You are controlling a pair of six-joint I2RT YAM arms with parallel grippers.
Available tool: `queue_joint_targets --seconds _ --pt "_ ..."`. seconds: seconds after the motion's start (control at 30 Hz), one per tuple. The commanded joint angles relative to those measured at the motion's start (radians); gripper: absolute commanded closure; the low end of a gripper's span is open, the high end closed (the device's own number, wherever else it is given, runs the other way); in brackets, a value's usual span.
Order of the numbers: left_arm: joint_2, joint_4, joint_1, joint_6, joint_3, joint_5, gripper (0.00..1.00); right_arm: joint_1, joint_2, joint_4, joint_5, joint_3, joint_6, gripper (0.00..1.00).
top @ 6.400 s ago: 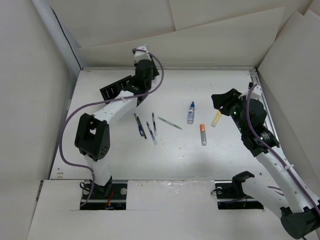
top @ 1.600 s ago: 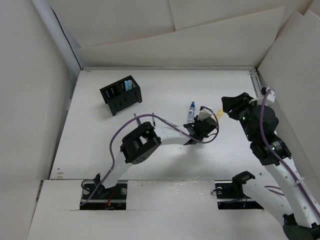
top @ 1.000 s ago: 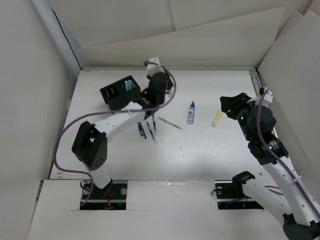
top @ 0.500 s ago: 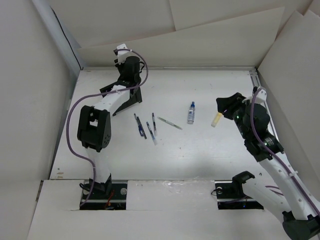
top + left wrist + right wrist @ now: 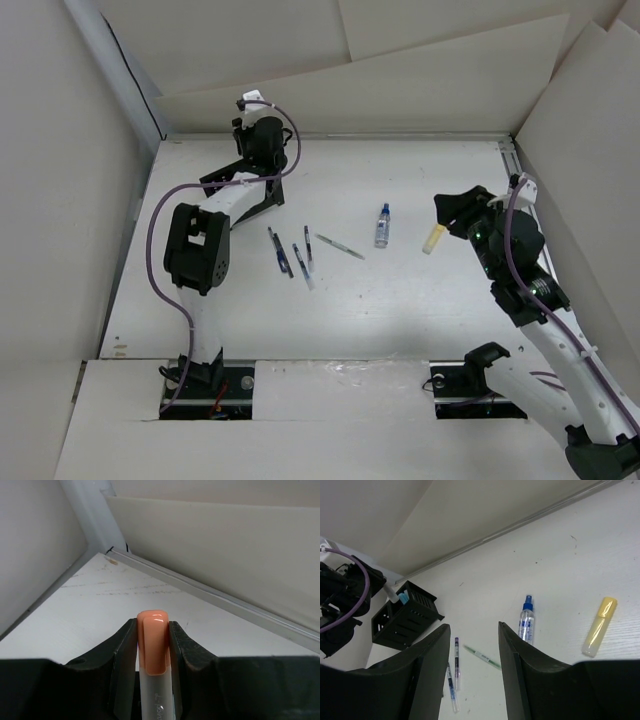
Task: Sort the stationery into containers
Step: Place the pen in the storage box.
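My left gripper (image 5: 262, 158) hangs over the black organiser box (image 5: 265, 203) at the back left. In the left wrist view it (image 5: 152, 636) is shut on the orange-banded marker (image 5: 152, 645), held upright between the jaws. Several slim pens (image 5: 281, 252) lie mid-table, one greenish (image 5: 340, 246). The blue-capped clear tube (image 5: 383, 225) and the yellowish stick (image 5: 433, 238) lie to their right. My right gripper (image 5: 447, 212) is open and empty, just right of the stick. The right wrist view (image 5: 472, 626) shows the box (image 5: 405, 620), tube (image 5: 526, 620), stick (image 5: 599, 626) and pens (image 5: 456, 656).
White board walls enclose the table on the left, back and right. A metal rail (image 5: 210, 592) runs along the back edge right behind the box. The left arm (image 5: 195, 250) stretches along the left side. A light-blue item (image 5: 402, 598) stands in the box.
The left arm took the orange-banded marker from mid-table and swung it back left over the box. In the last half second it shifted only slightly. The right arm barely moved.
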Motion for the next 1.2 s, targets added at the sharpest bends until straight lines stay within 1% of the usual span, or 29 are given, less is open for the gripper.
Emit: queue_joint_targets --seconds 0.0,0.1,0.3,0.43,0.5,0.6,0.8,1.0,1.03,1.17 --pt "-0.02 0.132 -0.001 0.077 -0.023 -0.052 0.97 -0.005 -0.014 0.055 -0.014 -0.009 -0.012 0.51" --pt "-0.011 0.224 -0.001 0.168 -0.054 -0.08 0.94 -0.005 -0.023 0.055 -0.014 -0.009 -0.012 0.51" --pt "0.008 0.36 -0.039 0.259 -0.112 -0.101 0.93 -0.005 -0.032 0.055 -0.014 -0.018 -0.012 0.51" --pt "0.017 0.37 -0.049 0.247 -0.126 -0.123 0.93 -0.005 -0.032 0.064 -0.014 -0.018 -0.012 0.51" --pt "-0.004 0.349 -0.049 0.207 -0.137 -0.123 0.91 -0.005 -0.032 0.064 -0.014 -0.018 -0.012 0.51" --pt "-0.027 0.349 -0.049 0.186 -0.161 -0.123 0.87 -0.005 -0.032 0.064 -0.014 -0.018 -0.012 0.51" --pt "-0.027 0.349 -0.049 0.186 -0.191 -0.132 0.85 -0.005 -0.032 0.064 -0.023 -0.018 -0.012 0.51" --pt "-0.073 0.349 -0.069 0.177 -0.2 -0.132 0.71 -0.005 -0.032 0.064 -0.023 -0.018 -0.012 0.51" --pt "-0.09 0.349 -0.081 0.177 -0.2 -0.132 0.65 -0.005 -0.032 0.064 -0.023 -0.018 -0.012 0.51" --pt "-0.129 0.349 -0.115 0.177 -0.209 -0.143 0.58 -0.005 -0.023 0.064 -0.023 -0.018 -0.012 0.51"
